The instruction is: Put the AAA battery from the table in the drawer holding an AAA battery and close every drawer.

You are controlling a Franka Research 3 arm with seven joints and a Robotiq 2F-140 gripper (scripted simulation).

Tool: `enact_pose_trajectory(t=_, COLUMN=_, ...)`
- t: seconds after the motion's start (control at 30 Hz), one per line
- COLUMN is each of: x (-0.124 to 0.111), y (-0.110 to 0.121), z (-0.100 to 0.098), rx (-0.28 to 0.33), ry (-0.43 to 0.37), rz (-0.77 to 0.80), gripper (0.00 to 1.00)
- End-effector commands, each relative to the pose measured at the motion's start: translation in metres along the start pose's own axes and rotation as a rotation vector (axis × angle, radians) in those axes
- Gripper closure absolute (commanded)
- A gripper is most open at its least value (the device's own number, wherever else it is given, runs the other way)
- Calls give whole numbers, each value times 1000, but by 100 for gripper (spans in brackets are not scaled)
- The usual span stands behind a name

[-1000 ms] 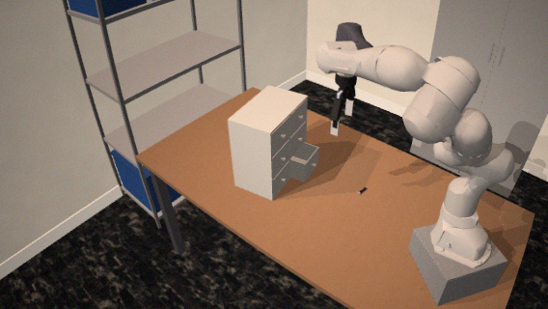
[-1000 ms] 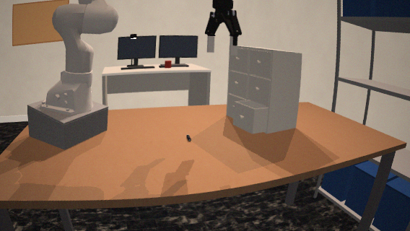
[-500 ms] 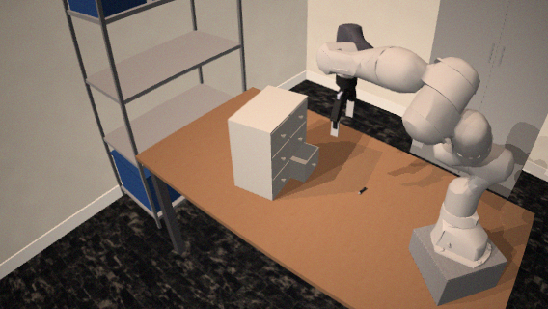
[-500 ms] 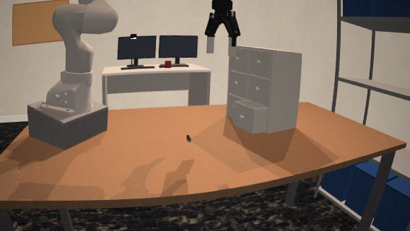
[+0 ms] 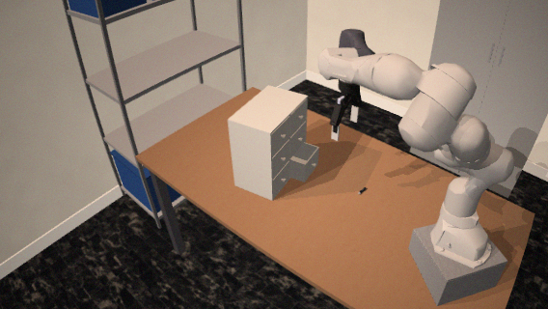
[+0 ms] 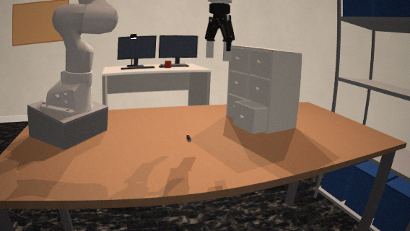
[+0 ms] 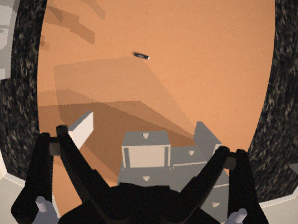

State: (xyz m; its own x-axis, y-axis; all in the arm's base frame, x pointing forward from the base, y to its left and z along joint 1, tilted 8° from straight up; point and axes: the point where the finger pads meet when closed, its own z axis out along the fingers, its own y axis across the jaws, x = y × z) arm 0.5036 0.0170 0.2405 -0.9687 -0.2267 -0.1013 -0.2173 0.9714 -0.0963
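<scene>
A small white chest [image 5: 268, 141] with two columns of drawers stands on the brown table; it also shows in the exterior view [image 6: 263, 88]. One lower drawer [image 5: 305, 161] is pulled partly out, seen too in the exterior view [image 6: 249, 115] and from above in the wrist view [image 7: 145, 156]; I cannot tell what is inside it. A small dark AAA battery [image 5: 362, 191] lies on the table in front of the chest, also in the exterior view [image 6: 188, 137] and in the wrist view [image 7: 140, 55]. My gripper [image 5: 344, 123] [image 6: 217, 53] is open and empty, high in front of the chest's top.
A metal shelf rack [image 5: 154, 87] stands behind the chest with blue bins low down. The robot base [image 5: 455, 263] sits on a grey block at the table's near right corner. A desk with two monitors [image 6: 156, 68] stands in the background.
</scene>
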Motion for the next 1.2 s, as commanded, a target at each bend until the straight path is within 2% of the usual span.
enact_pose_trajectory(t=0.0, x=2, y=-1, z=7, rx=0, ry=-5, rz=115, gripper=0)
enact_pose_trajectory(t=0.1, x=4, y=-1, z=9, rx=0, ry=-5, rz=135, gripper=0)
enact_pose_trajectory(t=0.57, x=27, y=-5, z=49, rx=-1, ry=-5, rz=507, gripper=0)
enact_pose_trajectory(t=0.63, x=27, y=-5, z=49, rx=-1, ry=-5, rz=507, gripper=0)
enact_pose_trajectory(t=1.17, x=57, y=-11, z=103, rx=-3, ry=-4, rz=998, gripper=0)
